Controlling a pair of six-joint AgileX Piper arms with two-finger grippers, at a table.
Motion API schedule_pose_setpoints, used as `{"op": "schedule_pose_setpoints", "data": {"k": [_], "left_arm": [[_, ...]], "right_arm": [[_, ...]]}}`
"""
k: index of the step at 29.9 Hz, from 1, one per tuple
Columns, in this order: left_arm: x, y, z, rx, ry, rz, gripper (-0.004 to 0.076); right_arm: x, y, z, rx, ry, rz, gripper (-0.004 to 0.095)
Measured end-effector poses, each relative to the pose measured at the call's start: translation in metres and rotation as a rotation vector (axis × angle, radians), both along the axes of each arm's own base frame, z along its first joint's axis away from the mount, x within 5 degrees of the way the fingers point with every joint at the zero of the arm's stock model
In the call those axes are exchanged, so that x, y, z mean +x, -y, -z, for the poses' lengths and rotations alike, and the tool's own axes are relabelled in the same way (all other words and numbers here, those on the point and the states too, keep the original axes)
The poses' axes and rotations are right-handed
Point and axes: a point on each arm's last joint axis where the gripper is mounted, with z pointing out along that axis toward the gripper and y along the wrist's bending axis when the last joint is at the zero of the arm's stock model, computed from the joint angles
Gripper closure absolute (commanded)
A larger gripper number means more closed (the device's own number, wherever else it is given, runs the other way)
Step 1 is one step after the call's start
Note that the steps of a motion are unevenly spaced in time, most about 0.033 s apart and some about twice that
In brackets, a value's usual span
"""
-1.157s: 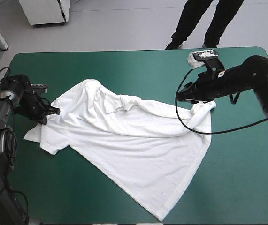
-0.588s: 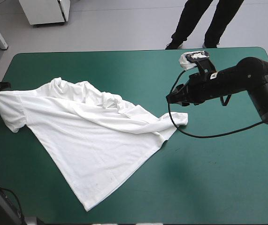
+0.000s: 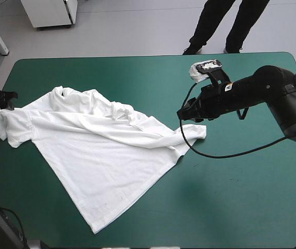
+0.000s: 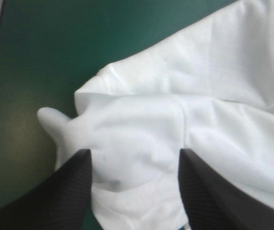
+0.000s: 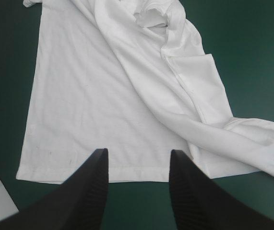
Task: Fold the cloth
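- Nearest, at the lower left of the high view, a corner of the shirt (image 3: 101, 166) points toward the desk's near edge. It sits where it was just before, so the drag looks finished.
- The shirt lies skewed on the left half of the desk (image 3: 251, 207), its body flat and open toward that corner. Earlier it lay further right, around the middle.
- Beyond the body, a ridge of loose folds runs from the collar area to the shirt's right tip, just right of centre. This part is not flat.
- The right pincer (image 5: 137, 160) is partly open and empty. Its fingers stand apart with the hem (image 5: 79, 170) just ahead of them. In the high view it hovers right of centre, near the right tip and clear of it, having drifted a little left after the cloth.
- At the left edge of the high view, above mid-height, the left pincer (image 3: 9, 98) is open too. Its wrist view shows the fingers well apart, with the sleeve (image 4: 127, 129) lying slack between them and gripped by neither.
- Just before, the cloth ran taut to this pincer. Now it sags away, so the left arm has let go.
- My reading is that the shift to the left is done and no fold is made yet. The ridge probably wants smoothing first.
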Motion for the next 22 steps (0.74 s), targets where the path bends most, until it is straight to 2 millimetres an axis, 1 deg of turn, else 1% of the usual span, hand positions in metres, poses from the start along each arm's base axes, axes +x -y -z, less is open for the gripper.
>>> {"op": "schedule_pose_setpoints", "data": {"k": [2,4,6,7,9,11,12,13,15,18,20,22], "left_arm": [[0.000,0.002,-0.002,-0.020,0.013,0.002,0.0239],[0.000,0.008,-0.008,-0.020,0.029,0.016,0.0239],[-0.002,0.021,-0.021,-0.008,0.053,0.042,0.0243],[-0.004,0.031,-0.030,-0.005,0.070,0.061,0.0243],[-0.012,0.055,-0.051,0.008,0.111,0.106,0.0243],[-0.022,0.089,-0.070,0.011,0.143,0.174,0.0243],[-0.028,0.103,-0.073,0.009,0.143,0.206,0.0243],[-0.035,0.122,-0.078,0.008,0.146,0.249,0.0243],[-0.053,0.158,-0.082,0.001,0.140,0.336,0.0243],[-0.083,0.199,-0.080,0.003,0.107,0.441,0.0243],[-0.103,0.221,-0.077,-0.001,0.083,0.491,0.0243],[-0.124,0.234,-0.073,-0.012,0.061,0.508,0.0243]], "right_arm": [[0.001,0.002,0.002,-0.038,0.011,0.004,0.0516],[0.003,0.007,0.005,-0.102,0.027,0.023,0.0515],[0.005,0.012,0.007,-0.161,0.040,0.045,0.0509],[0.006,0.014,0.008,-0.187,0.047,0.053,0.0500],[0.007,0.017,0.009,-0.224,0.058,0.063,0.0477],[0.008,0.020,0.010,-0.257,0.068,0.076,0.0449],[0.009,0.021,0.010,-0.269,0.072,0.080,0.0430],[0.009,0.023,0.011,-0.285,0.077,0.087,0.0413],[0.010,0.025,0.011,-0.308,0.079,0.106,0.0393],[0.011,0.026,0.011,-0.317,0.076,0.125,0.0393],[0.011,0.026,0.011,-0.314,0.073,0.131,0.0393],[0.011,0.026,0.012,-0.313,0.071,0.132,0.0393]]}}
